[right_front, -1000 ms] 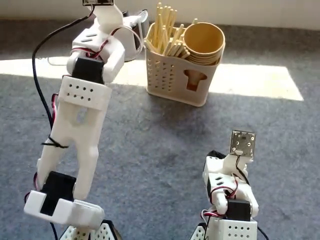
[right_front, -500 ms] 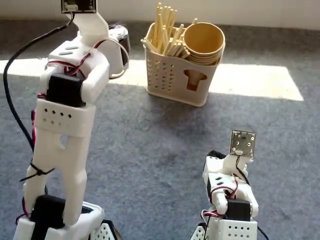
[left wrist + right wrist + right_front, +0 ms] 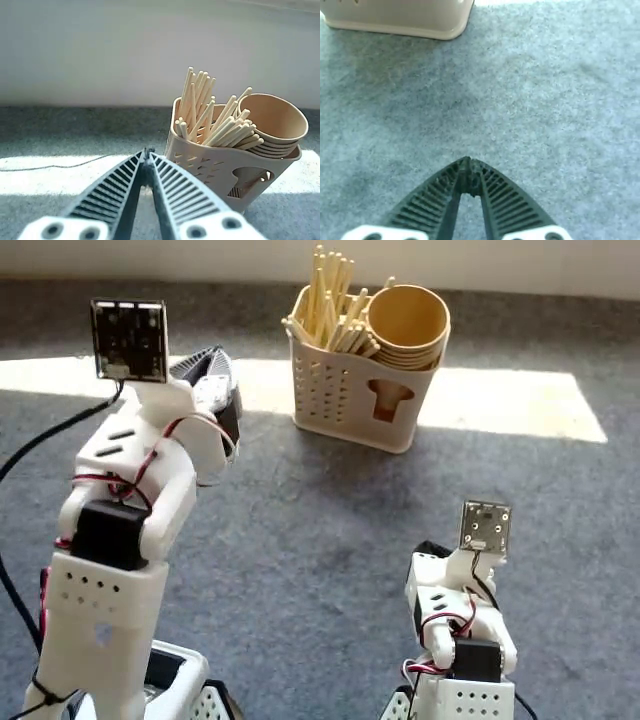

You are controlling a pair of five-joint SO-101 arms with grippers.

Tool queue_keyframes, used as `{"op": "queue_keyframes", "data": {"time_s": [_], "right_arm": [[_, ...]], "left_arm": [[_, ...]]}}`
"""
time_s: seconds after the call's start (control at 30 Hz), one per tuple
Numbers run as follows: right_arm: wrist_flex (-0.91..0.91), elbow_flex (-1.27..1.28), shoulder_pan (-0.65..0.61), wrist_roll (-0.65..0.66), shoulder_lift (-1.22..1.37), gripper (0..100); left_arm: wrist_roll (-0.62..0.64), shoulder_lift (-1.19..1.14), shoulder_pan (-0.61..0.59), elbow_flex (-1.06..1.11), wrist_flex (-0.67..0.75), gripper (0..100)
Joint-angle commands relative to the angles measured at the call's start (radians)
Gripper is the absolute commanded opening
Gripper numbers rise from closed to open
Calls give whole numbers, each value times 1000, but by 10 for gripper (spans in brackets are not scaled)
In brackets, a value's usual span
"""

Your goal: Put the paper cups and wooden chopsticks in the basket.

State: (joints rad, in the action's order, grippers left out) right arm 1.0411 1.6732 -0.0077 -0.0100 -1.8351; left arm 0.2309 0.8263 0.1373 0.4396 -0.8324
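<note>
A cream basket (image 3: 350,400) (image 3: 215,170) stands at the back of the grey carpet. Stacked paper cups (image 3: 408,322) (image 3: 275,120) fill its right side, and a bundle of wooden chopsticks (image 3: 330,302) (image 3: 202,110) stands in its left side. My left gripper (image 3: 205,375) (image 3: 148,152) is shut and empty, raised left of the basket with its tips facing the back wall. Low at the front right, my right gripper (image 3: 430,552) (image 3: 466,165) is shut over bare carpet, holding nothing. The basket's base (image 3: 400,20) lies ahead of it.
A sunlit strip (image 3: 500,400) crosses the carpet behind the arms. A thin cable (image 3: 60,165) lies on the floor at the far left. Open carpet (image 3: 330,530) spreads between the arms and the basket.
The left arm has drawn back from the basket, towards the left and front. The right arm has kept still.
</note>
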Motion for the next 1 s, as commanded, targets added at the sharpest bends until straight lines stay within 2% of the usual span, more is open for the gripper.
{"op": "queue_keyframes", "data": {"time_s": [0.0, 0.53, 0.83, 0.97], "right_arm": [[-25, 130, 12, -9, -1, 6], [-25, 130, 12, -9, -1, 6], [-25, 130, 12, -8, -1, 6], [-25, 130, 12, -6, -1, 6]], "left_arm": [[-17, 147, -8, 99, 38, 5], [-20, 670, -15, 541, 40, 8], [-20, 974, -208, 785, 41, 8], [-18, 1006, -245, 848, 41, 8]]}}
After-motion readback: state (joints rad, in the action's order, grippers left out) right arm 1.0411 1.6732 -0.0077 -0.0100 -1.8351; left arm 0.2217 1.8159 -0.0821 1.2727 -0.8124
